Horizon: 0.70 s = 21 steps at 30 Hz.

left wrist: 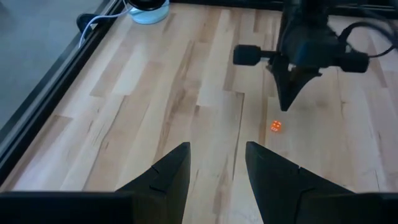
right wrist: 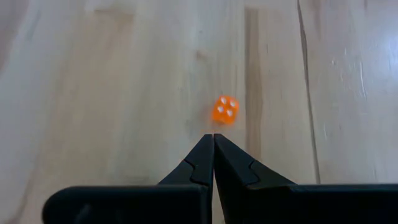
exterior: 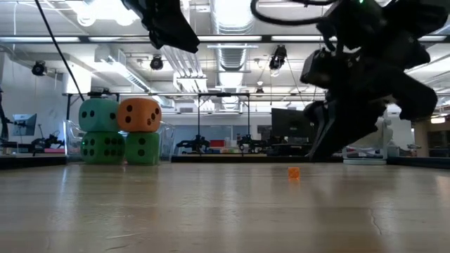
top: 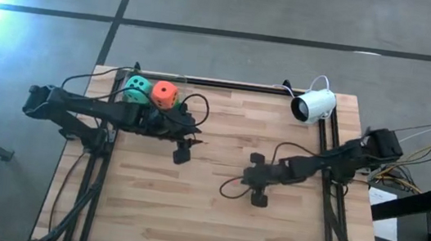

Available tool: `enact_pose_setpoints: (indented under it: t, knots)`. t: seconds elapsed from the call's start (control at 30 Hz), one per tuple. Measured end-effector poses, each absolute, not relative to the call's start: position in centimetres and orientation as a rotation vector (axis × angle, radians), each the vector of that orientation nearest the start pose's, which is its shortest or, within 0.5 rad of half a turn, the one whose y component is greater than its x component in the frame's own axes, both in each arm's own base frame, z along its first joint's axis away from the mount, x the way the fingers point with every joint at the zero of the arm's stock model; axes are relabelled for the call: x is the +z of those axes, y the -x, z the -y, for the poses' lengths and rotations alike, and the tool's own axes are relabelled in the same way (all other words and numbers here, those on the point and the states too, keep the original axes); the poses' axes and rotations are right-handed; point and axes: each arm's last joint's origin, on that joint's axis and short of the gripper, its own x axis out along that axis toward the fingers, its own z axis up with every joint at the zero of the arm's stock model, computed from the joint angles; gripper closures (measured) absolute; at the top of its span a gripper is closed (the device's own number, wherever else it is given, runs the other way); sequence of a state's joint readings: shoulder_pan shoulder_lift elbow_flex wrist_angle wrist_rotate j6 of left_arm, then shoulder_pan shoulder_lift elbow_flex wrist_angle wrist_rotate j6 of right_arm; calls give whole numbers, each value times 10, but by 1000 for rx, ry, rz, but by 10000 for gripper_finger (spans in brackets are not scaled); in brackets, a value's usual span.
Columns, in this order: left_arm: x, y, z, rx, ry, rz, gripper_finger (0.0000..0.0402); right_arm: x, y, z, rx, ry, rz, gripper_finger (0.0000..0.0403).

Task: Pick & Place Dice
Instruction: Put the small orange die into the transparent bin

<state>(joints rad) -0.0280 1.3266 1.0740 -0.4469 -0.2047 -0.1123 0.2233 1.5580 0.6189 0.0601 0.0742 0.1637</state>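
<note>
Four big soft dice stand stacked at the table's far left: a teal die (exterior: pixel 98 114) and an orange-red die (exterior: pixel 139 114) rest on two green dice (exterior: pixel 103 147) (exterior: pixel 143 149). From above mainly the teal die (top: pixel 137 88) and the orange-red die (top: pixel 164 94) show. My left gripper (left wrist: pixel 216 163) hangs open above the table, just right of the stack (top: pixel 195 141), and holds nothing. My right gripper (right wrist: pixel 213 138) is shut and points down at the mid-table (top: pixel 243 177). A tiny orange die (right wrist: pixel 225 109) lies on the wood just beyond its tips, untouched.
A white camera (top: pixel 314 106) stands at the table's far right corner, its cable trailing off the edge. Black rails run along the left, right and far edges. Bare wood lies between the two grippers and toward the near edge.
</note>
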Motion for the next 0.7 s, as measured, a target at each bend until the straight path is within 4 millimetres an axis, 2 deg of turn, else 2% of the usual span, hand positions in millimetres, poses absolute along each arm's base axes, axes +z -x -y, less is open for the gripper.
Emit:
enact_pose_setpoints:
  t: [0.37, 0.53, 0.7]
  knots:
    - [295, -282, 2, 208, 26, -683, 243, 112, -277, -58, 59, -32, -924, 394]
    - [295, -282, 2, 207, 27, -684, 243, 111, -291, -60, 71, 9, -919, 394]
    - [295, -282, 2, 194, 33, -684, 243, 114, -301, -53, 59, 30, -902, 394]
